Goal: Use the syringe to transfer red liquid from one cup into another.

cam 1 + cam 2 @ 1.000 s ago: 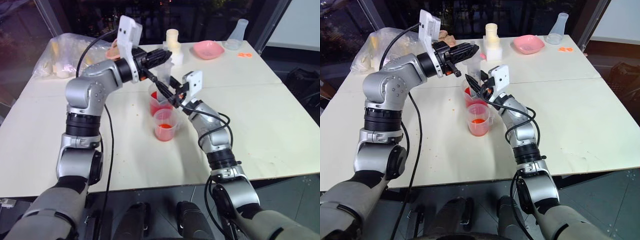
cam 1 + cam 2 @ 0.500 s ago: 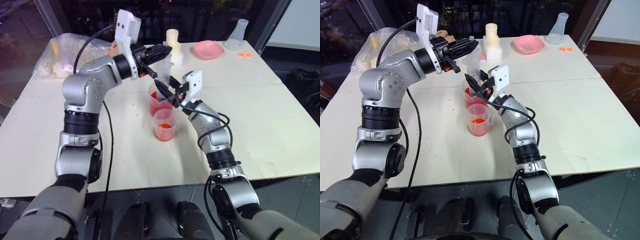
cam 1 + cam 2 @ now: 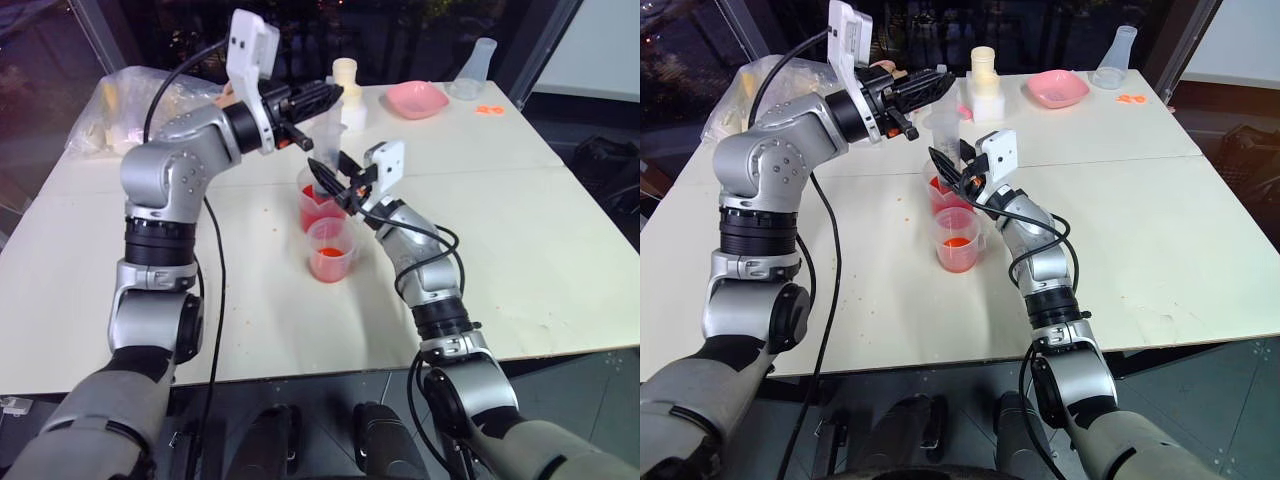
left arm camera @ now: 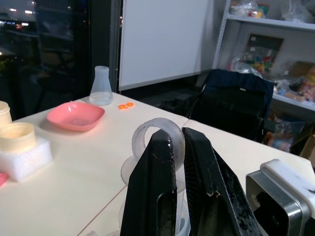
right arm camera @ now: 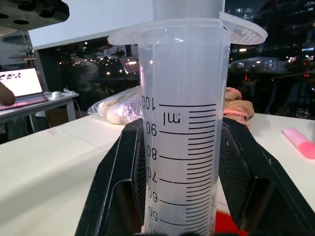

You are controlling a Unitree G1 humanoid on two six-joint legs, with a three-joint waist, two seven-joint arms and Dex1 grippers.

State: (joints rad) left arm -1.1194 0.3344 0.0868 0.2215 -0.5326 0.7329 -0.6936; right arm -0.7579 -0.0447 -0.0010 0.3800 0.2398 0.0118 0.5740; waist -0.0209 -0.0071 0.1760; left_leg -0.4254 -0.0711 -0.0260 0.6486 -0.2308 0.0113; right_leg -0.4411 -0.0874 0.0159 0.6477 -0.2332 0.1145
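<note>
1. We see the syringe (image 5: 183,132) standing upright over the larger beaker (image 3: 318,208) of red liquid (image 3: 320,216).
2. Our right gripper (image 3: 329,180) has its fingers clamped on the marked barrel.
3. Our left gripper (image 3: 322,97) has its fingers pinching the plunger's ring (image 4: 158,140) at the top.
4. The smaller cup (image 3: 331,251) stands on the surface (image 3: 520,230) just beside the beaker, some red liquid in it too.
</note>
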